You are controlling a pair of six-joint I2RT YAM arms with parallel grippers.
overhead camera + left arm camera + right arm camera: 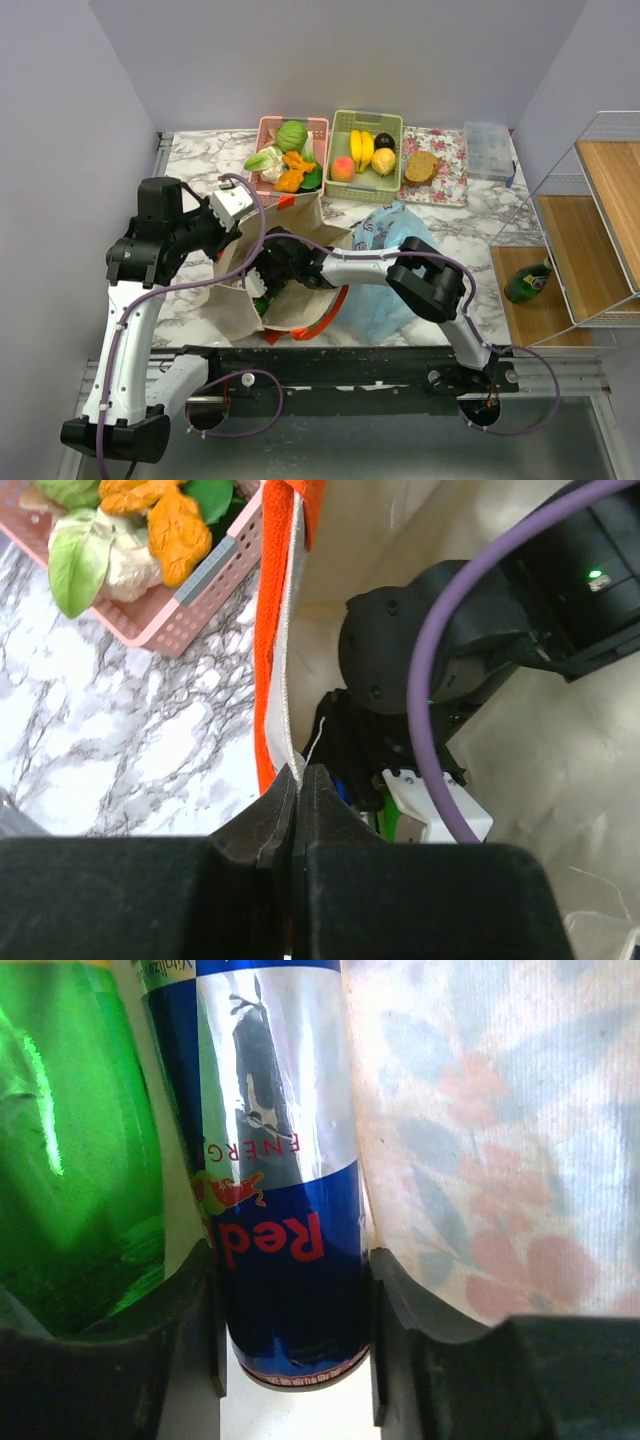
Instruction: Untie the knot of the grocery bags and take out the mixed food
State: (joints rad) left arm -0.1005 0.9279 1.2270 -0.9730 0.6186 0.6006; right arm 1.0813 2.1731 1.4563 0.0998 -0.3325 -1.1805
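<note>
Left gripper [298, 783]: fingers pinched fully together on the pale cloth rim of the beige tote [230, 305], right beside its orange strap [272, 630]. It holds the mouth up at the tote's 11 o'clock.
Right gripper [292, 1265]: reached down inside the tote, with the jaws part-way apart on either side of a blue-and-silver drinks can [280, 1110]. The pads press on its sides.
Can's neighbours: a green glossy item [70, 1160] at its 9 o'clock and a floral-print surface [500, 1160] at its 3 o'clock.
Grocery bag [385, 232]: light blue plastic, lying slumped on the table at the tote's 3 o'clock, partly under the right arm. Neither gripper touches it.
Knot: we cannot pick it out, so whether it is tied or loose is unclear.
Mixed food [295, 165]: at 12 o'clock along the far edge. The cabbage [292, 135] and carrot pieces [296, 180] are in the pink basket [268, 125], and the peach [343, 168] is in the green basket [340, 120] with the bananas [361, 148].
Progress, our reading: the food looks to be already out and sorted, and the blue bag looks slack. The work in hand is on the tote.
Left to do: we see nothing plainly left for the blue bag, though its inside is hidden from us.
</note>
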